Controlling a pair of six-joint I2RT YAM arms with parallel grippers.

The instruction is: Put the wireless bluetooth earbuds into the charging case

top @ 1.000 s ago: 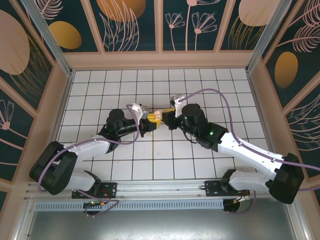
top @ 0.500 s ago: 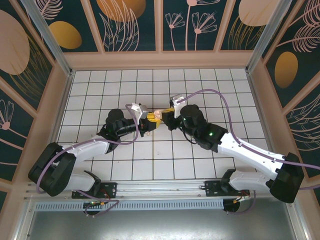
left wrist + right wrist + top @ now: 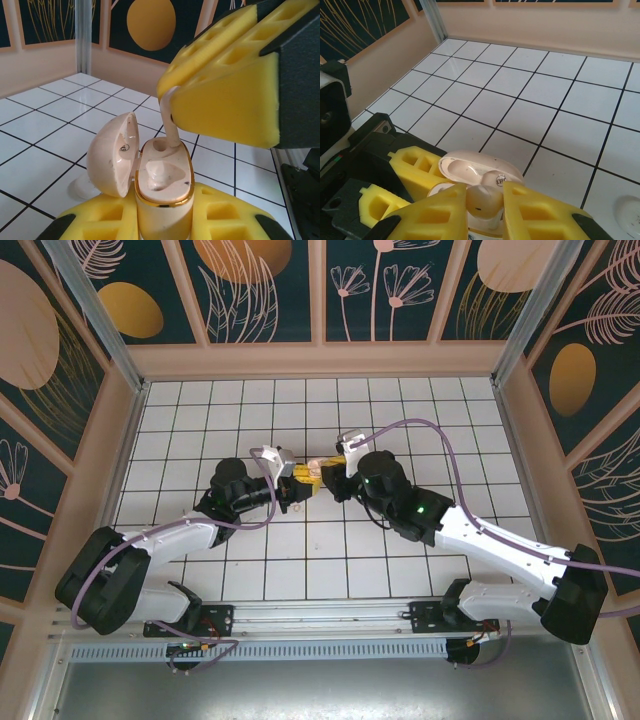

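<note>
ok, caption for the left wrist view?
Left gripper holds the open charging case upright; right gripper holds an earbud stem-down into it.

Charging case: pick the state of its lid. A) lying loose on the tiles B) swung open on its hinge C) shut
B: the left wrist view shows the lid standing open beside the charging case, which the left gripper grips; the right gripper holds an earbud.

White tiled table (image 3: 180,410) with dark grid lines, beige wooden surround (image 3: 320,360), dark teal wall panels (image 3: 265,310) with gold ovals and pale leaf drawings, aluminium corner posts (image 3: 92,305), even light
</note>
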